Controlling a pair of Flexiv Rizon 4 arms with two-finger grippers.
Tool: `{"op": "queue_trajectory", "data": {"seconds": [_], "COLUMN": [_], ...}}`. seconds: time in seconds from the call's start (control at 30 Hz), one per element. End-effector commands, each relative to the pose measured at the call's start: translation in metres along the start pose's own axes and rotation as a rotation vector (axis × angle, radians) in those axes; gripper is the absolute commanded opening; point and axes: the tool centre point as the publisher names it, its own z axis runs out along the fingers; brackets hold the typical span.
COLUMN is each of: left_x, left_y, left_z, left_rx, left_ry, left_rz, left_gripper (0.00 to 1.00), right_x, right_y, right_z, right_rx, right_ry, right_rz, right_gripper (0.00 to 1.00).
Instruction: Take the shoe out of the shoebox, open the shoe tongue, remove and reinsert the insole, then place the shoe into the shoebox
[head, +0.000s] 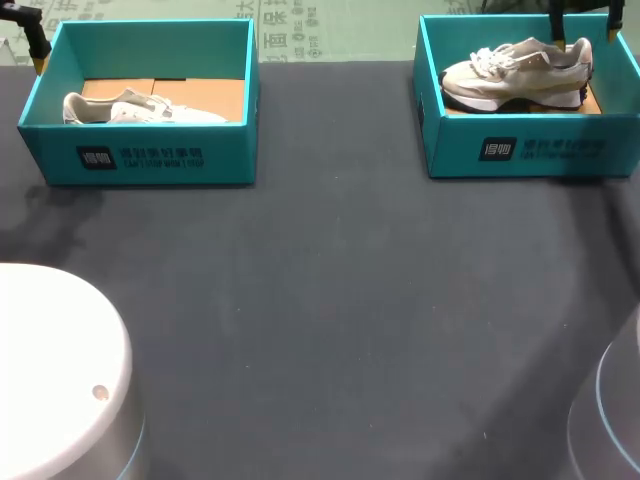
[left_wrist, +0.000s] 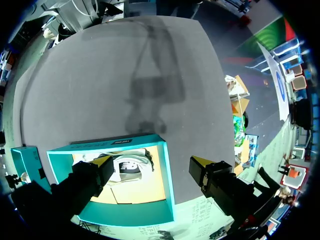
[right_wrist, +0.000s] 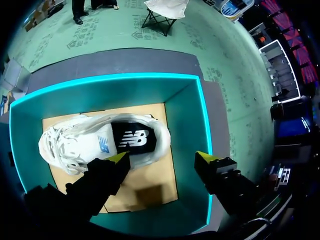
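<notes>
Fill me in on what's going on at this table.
The left shoe lies in the left shoebox and the right shoe in the right shoebox, both at the table's far edge. The right gripper hangs open above the right shoe's heel. The left gripper hangs open over the left shoebox. Neither has gripped a shoe.

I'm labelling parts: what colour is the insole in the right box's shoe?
The insole is black with white markings; right wrist view shows it best.
</notes>
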Motion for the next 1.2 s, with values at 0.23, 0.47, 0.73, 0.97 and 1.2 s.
{"op": "queue_trajectory", "data": {"seconds": [0.23, 0.47, 0.73, 0.97, 1.2], "left_x": [0.0, 0.0, 0.0, 0.0, 0.0], "left_y": [-0.001, -0.001, -0.001, -0.001, -0.001], "left_z": [0.0, 0.0, 0.0, 0.0, 0.0], "left_rx": [-0.002, -0.002, -0.002, -0.002, -0.002], "left_ry": [0.003, 0.003, 0.003, 0.003, 0.003], "left_rz": [0.001, 0.001, 0.001, 0.001, 0.001], "left_gripper": [1.0, 1.0, 1.0, 1.0, 1.0], "right_x": [0.001, 0.001, 0.005, 0.008, 0.006], "right_y": [0.013, 0.016, 0.017, 0.018, 0.014], "right_z": [0.026, 0.041, 0.053, 0.062, 0.069], "right_rx": [0.026, 0.046, 0.07, 0.084, 0.105], "right_ry": [0.013, 0.025, 0.035, 0.045, 0.052], "right_rz": [-0.004, -0.002, -0.009, -0.014, 0.001], "right_gripper": [0.74, 0.72, 0.66, 0.62, 0.62]}}
